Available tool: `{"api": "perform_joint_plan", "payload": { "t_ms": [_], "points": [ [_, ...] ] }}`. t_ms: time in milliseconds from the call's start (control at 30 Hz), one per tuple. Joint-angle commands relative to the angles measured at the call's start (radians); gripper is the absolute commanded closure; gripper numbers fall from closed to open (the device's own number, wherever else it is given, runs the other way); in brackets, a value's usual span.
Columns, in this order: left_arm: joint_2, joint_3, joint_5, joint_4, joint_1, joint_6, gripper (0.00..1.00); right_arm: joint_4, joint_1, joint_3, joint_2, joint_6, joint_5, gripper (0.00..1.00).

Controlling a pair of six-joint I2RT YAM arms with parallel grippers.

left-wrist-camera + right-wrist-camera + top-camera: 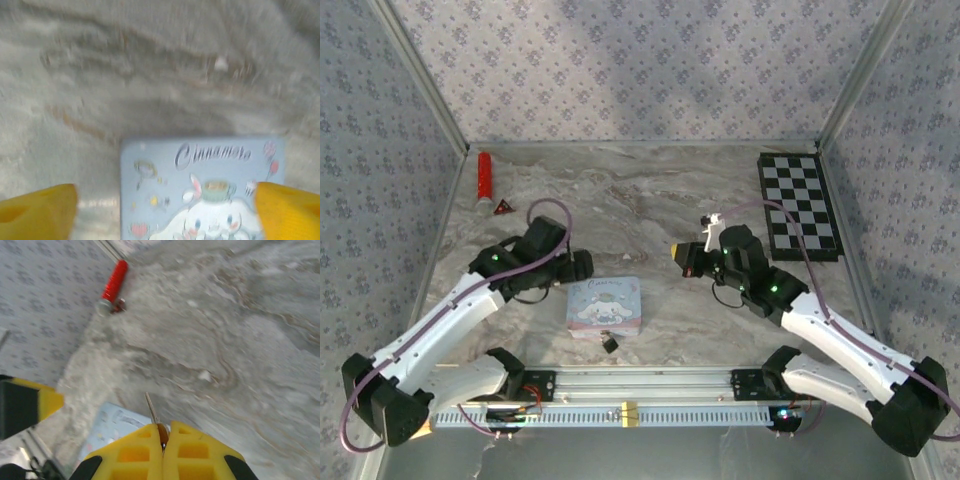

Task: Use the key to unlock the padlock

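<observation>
Marbled table [650, 190], patterned wallpaper walls. Far left: red tube [484, 175], small red triangle [503, 207] beside it. Left gripper [165, 207] spread wide, empty, close over pastel tin [604, 305]. Padlock [610, 343] hanging from clasp at tin's near edge. Right gripper [162, 435] pinched tight on key [151, 412], blade poking out ahead. Checkerboard [798, 205] far right.
</observation>
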Motion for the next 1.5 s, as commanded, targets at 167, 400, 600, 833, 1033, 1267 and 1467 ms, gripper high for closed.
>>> {"api": "perform_joint_plan", "payload": {
  "t_ms": [167, 400, 600, 833, 1033, 1267, 1467],
  "points": [
    [0.062, -0.074, -0.039, -0.174, -0.135, -0.064, 0.0, -0.058, -0.009, -0.018, -0.011, -0.061, 0.037, 1.0],
    [0.072, -0.183, 0.095, 0.025, -0.154, -0.057, 0.0, -0.048, -0.011, -0.035, -0.014, -0.064, 0.029, 1.0],
    [0.111, -0.246, 0.131, 0.139, -0.153, -0.084, 0.0, -0.035, -0.015, -0.049, -0.006, -0.055, 0.029, 1.0],
    [0.153, -0.289, 0.102, 0.276, -0.143, -0.158, 0.06, -0.037, -0.017, -0.051, -0.009, -0.05, 0.031, 1.0],
    [0.203, -0.316, 0.059, 0.392, -0.102, -0.205, 0.08, -0.037, -0.016, -0.062, -0.021, -0.044, 0.042, 1.0],
    [0.285, -0.299, -0.008, 0.509, -0.03, -0.164, 0.09, -0.047, -0.019, -0.074, -0.045, -0.038, 0.052, 1.0],
    [0.378, -0.251, -0.022, 0.601, 0.045, -0.095, 0.09, -0.056, -0.021, -0.075, -0.06, -0.036, 0.064, 1.0]
  ]
}}
